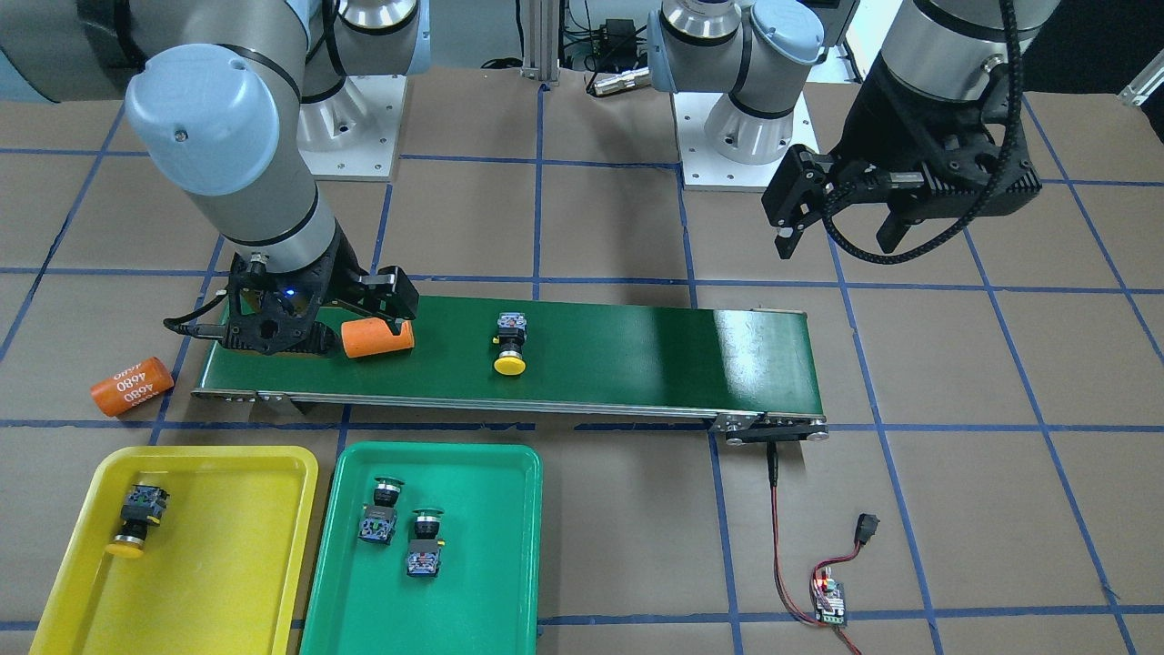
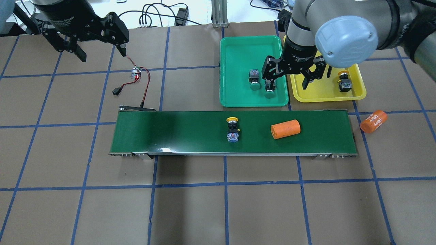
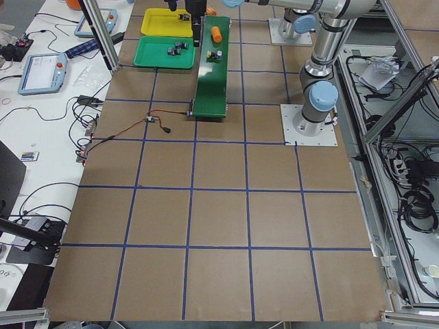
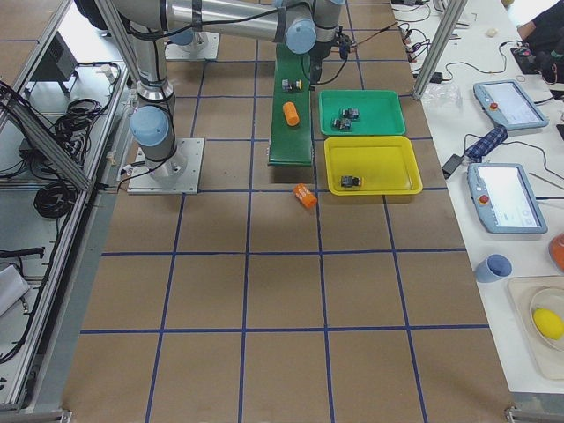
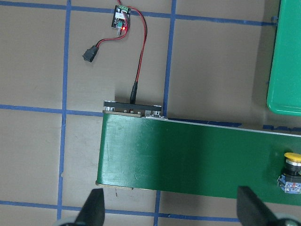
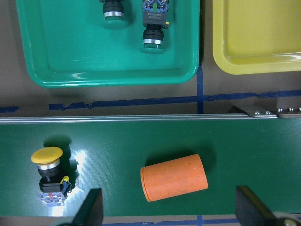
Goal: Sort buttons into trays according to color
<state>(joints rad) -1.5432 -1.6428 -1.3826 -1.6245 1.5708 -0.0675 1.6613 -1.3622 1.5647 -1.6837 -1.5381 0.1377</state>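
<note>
One yellow-capped button [image 1: 511, 346] lies on the conveyor belt; it also shows in the overhead view [image 2: 232, 129] and the right wrist view [image 6: 49, 174]. Another yellow button [image 1: 136, 518] lies in the yellow tray [image 1: 273, 546]. Two green-capped buttons [image 1: 382, 509] [image 1: 425, 544] lie in the green tray [image 1: 491, 546]. My right gripper [image 2: 289, 81] is open and empty, high above the belt's end by the trays, over an orange cylinder [image 6: 174, 177]. My left gripper [image 2: 102, 51] is open and empty, high above the belt's other end.
The dark green conveyor belt [image 2: 170, 132] runs across the table. An orange cylinder [image 2: 285, 129] lies on it. Another, marked 4680 [image 2: 373, 121], lies on the table past the belt's end. A small circuit board [image 2: 136, 73] with red wires lies near the left gripper's end.
</note>
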